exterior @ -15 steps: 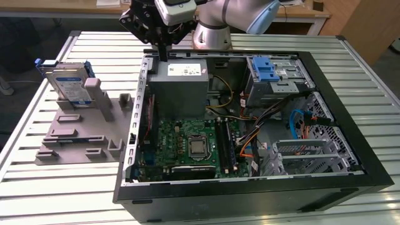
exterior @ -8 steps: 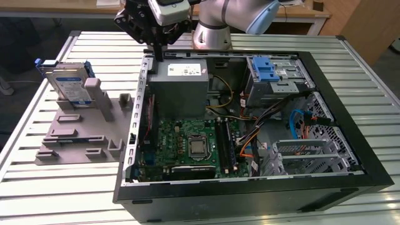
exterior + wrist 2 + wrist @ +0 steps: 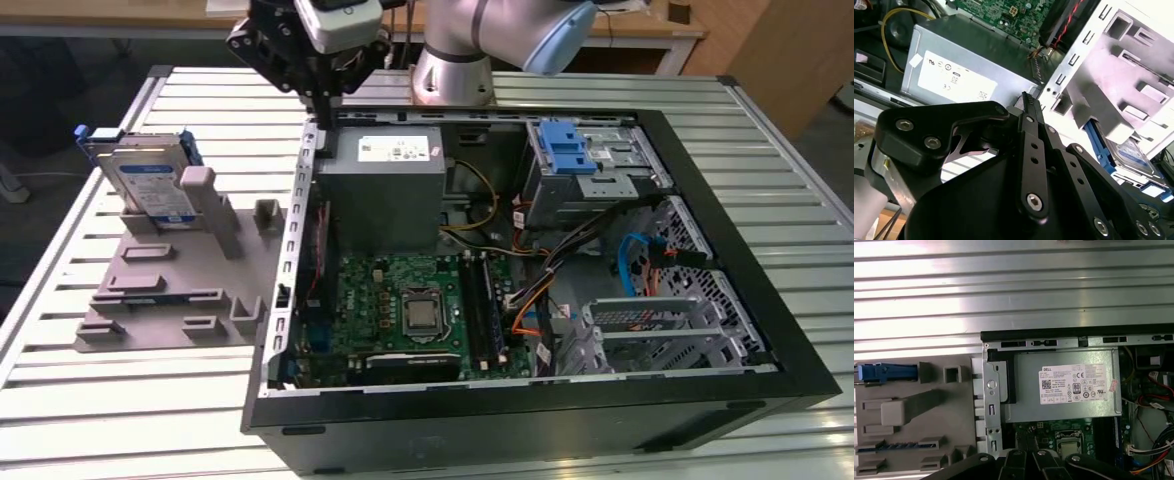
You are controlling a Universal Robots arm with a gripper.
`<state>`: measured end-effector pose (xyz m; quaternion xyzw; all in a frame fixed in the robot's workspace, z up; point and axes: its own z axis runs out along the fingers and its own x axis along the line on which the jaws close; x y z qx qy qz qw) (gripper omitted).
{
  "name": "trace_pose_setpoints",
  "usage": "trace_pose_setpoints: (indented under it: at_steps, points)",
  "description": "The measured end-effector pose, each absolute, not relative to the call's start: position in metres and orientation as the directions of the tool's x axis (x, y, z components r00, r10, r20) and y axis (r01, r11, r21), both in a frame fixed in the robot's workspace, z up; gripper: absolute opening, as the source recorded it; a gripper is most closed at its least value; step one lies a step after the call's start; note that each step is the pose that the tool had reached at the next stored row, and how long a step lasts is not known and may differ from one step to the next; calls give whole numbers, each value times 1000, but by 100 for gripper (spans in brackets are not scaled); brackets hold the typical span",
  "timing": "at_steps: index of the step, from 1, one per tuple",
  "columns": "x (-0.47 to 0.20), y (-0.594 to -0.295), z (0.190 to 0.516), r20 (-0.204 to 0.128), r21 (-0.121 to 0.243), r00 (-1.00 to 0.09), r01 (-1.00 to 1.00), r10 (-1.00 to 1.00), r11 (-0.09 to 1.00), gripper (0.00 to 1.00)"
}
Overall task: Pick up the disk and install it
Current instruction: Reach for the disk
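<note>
We are hovering the gripper [image 3: 324, 102], jaws together and empty, over the computer case [image 3: 534, 415] rim, the disk [image 3: 140, 182] standing on edge in the grey rack [image 3: 160, 300] toward the table [image 3: 134, 425] corner at the exterior view's far left.

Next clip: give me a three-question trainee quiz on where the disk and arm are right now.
1. Where does the silver-grey hard drive in its blue plastic bracket stand?
2. True or false: the pincer holds that drive.
3. Which of these lies closest to the pincer? A) grey metal power-supply box B) green motherboard C) blue ribbed latch
Key: 1. Upright in the grey plastic fixture, outside the open black computer case. 2. False. 3. A.
</note>
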<state>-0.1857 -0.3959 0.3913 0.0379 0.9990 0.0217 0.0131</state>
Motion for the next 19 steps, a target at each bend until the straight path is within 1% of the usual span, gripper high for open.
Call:
trace_pose_setpoints:
  at_steps: [19]
  points:
    - [-214, -390, 390, -22, 44, -997, 75, 76, 996, 11]
